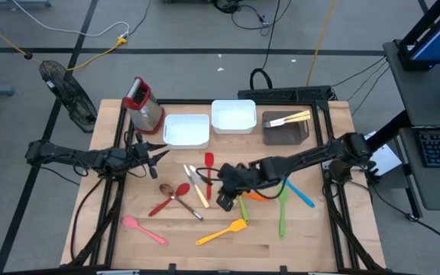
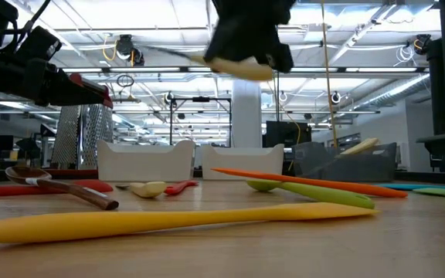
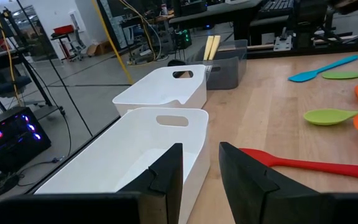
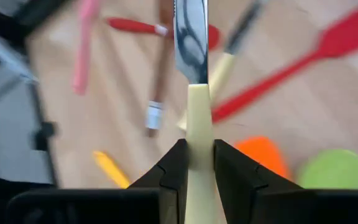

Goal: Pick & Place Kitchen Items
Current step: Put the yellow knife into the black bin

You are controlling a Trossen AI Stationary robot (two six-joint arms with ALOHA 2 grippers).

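Note:
My right gripper (image 1: 224, 187) hangs over the middle of the table, shut on a pale-handled steel knife (image 4: 191, 56), which also shows in the low view (image 2: 230, 66). Below it lie another pale-handled knife (image 1: 199, 192), a red spatula (image 1: 208, 164), a red spoon (image 1: 168, 202), a brown spoon (image 1: 183, 202), a pink spatula (image 1: 143, 229), a yellow spatula (image 1: 221, 231), a green spoon (image 1: 243, 208), an orange spatula (image 1: 257, 195), a green spatula (image 1: 283, 208) and a blue spatula (image 1: 301, 195). My left gripper (image 1: 157, 157) is open and empty beside the left white tray (image 1: 186, 130). My right gripper pinches the knife's pale handle (image 4: 197, 118) between its two fingers, which lie along the knife. The steel blade (image 4: 190, 31) sticks out past the fingertips toward the table's left. The knife is lifted clear of the table and roughly level in the low view (image 2: 238, 68).
Two white trays (image 1: 233, 116) and a dark tray (image 1: 285, 130) holding pale-handled utensils stand along the far edge. A red-topped metal box (image 1: 143, 103) stands at the far left. The left wrist view shows the white tray's rim (image 3: 166, 115) just ahead of the left gripper's fingers.

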